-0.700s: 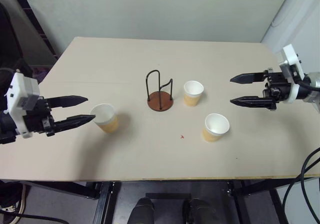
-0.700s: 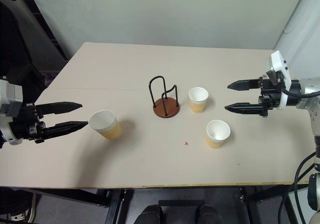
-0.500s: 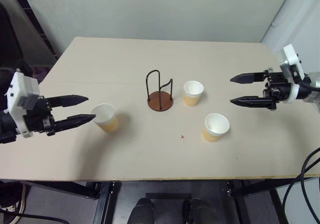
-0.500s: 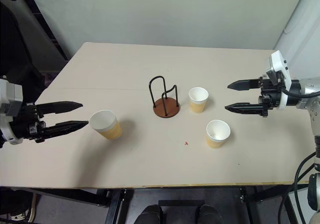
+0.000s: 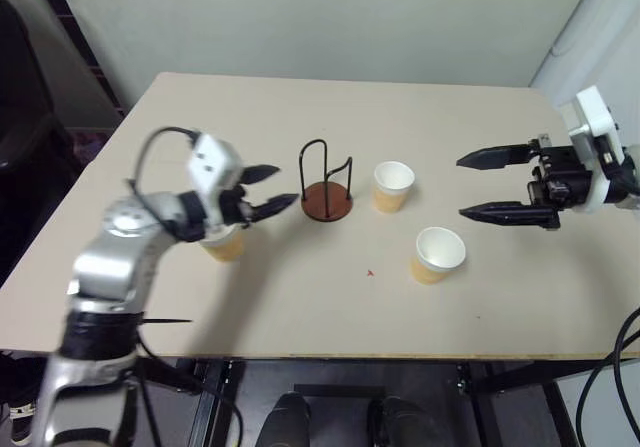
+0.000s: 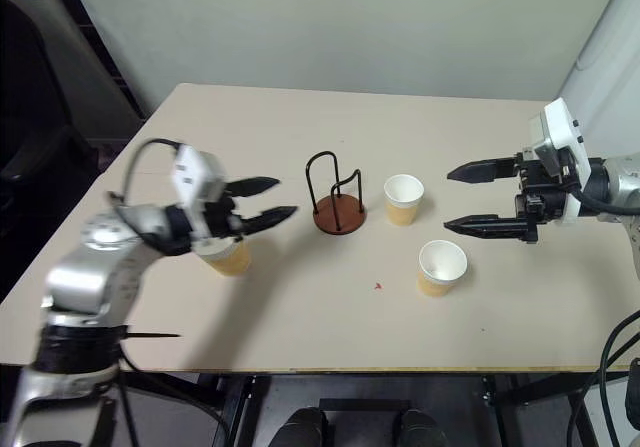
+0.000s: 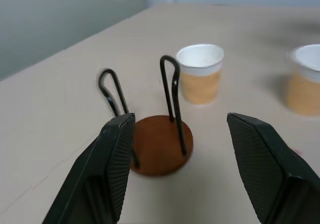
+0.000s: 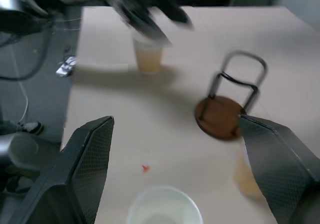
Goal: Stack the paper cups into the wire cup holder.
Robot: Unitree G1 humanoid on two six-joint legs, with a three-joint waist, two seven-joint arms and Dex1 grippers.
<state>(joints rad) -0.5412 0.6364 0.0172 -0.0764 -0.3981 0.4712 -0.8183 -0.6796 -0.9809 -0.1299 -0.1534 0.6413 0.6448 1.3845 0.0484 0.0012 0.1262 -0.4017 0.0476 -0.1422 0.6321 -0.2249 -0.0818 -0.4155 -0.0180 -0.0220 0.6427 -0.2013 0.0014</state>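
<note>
1. left end effector (image 5: pixel 270 191) hangs above the bench (image 5: pixel 300 307) just left of the wire holder (image 5: pixel 326 181), fingers part open, holding nothing.
2. one paper cup (image 5: pixel 224 244) sits under it, left of the holder.
3. a second cup (image 5: pixel 393 186) stands just right of the holder, a third (image 5: pixel 439 254) right and nearer.
4. right end effector (image 5: pixel 478 184) is wide open and empty, well right of the holder.
</note>
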